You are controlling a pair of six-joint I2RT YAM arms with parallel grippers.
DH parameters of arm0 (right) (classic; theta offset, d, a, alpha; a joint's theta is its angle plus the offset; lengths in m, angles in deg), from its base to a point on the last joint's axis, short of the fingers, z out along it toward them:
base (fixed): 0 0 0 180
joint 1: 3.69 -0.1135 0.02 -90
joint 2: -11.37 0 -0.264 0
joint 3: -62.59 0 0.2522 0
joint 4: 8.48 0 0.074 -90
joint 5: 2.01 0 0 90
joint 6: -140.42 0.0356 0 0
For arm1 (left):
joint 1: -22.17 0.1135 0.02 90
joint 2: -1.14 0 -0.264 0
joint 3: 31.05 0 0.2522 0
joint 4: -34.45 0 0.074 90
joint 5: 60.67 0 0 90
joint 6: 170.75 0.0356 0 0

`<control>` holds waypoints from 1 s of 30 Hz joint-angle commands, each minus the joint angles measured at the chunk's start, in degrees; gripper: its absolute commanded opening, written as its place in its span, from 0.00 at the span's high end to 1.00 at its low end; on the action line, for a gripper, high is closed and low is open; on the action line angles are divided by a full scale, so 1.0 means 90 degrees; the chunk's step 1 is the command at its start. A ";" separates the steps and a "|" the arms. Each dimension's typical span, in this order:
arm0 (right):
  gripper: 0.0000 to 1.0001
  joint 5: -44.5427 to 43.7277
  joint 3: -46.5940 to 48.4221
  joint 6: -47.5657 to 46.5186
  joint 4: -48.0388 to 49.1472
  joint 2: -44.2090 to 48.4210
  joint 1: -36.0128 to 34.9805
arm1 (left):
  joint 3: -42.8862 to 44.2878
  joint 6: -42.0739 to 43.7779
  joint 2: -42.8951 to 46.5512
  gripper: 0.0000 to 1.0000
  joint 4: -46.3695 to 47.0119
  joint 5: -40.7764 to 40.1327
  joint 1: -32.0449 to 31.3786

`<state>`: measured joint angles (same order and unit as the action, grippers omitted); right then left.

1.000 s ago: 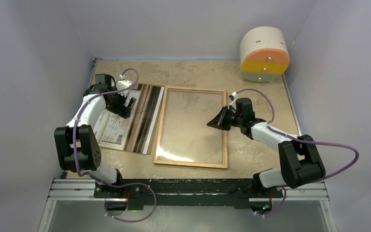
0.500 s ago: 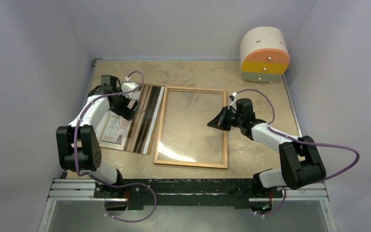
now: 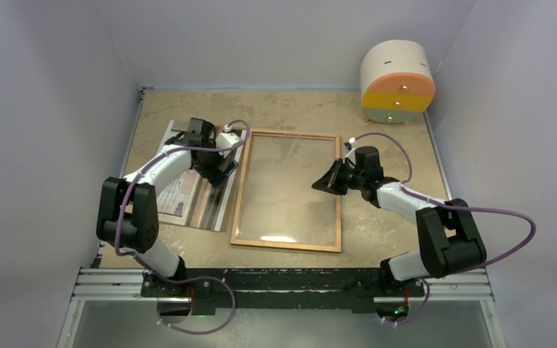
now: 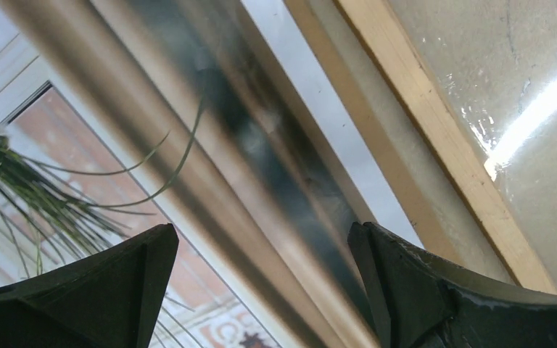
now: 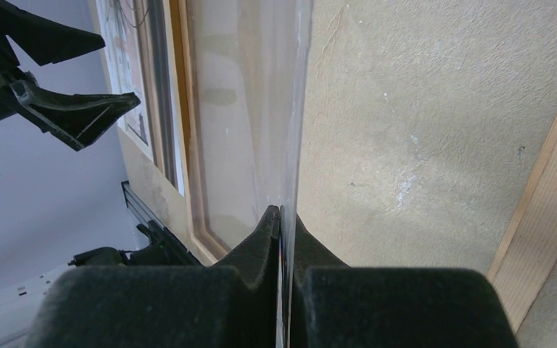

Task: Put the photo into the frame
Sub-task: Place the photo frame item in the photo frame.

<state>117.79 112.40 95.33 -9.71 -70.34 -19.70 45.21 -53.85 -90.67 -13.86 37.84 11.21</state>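
Worktop [image 3: 290, 109]: a mottled beige board that carries everything I see from above.
Frame [image 3: 287, 246]: orange-brown wood, lying flat in the middle of the worktop, long sides running away from the arm bases.
Clear pane [image 3: 283, 196]: it sits within the frame's outline. My right wrist camera shows it edge-on as a thin bright line [image 5: 299, 87].
Photo [image 3: 188, 199]: it lies flat just left of the frame, outside it, with its right edge alongside the frame's left rail. My left wrist camera shows its plant leaves and brick-red patch [image 4: 58, 167].
Round drawer cabinet [image 3: 397, 80]: far right corner, well apart from the frame.
Right claw [image 3: 322, 184]: over the frame's right side. In its own camera [image 5: 281, 212] I see both fingers pinched tight on the pane's edge.
Left claw [image 3: 219, 172]: over the photo's right strip, near the frame's left rail. In its own camera [image 4: 260, 230] the fingers stand wide apart with nothing between them; I cannot tell whether they touch the print.
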 commanded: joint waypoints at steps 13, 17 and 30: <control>1.00 0.0509 0.0258 -0.0120 0.0590 -0.0068 0.0109 | -0.0329 -0.0252 -0.0666 0.00 0.1012 -0.0605 -0.0713; 1.00 0.0740 0.0207 0.0003 0.0968 0.0073 0.0109 | -0.0353 -0.0321 -0.0739 0.00 0.1142 -0.0569 -0.0828; 1.00 0.1216 0.0051 0.0716 0.2123 0.0243 0.0109 | -0.0411 -0.0386 -0.0706 0.00 0.1156 -0.0089 -0.0843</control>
<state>126.71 112.75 99.09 1.79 -69.84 -19.00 42.24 -56.36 -96.90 -4.11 34.91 3.98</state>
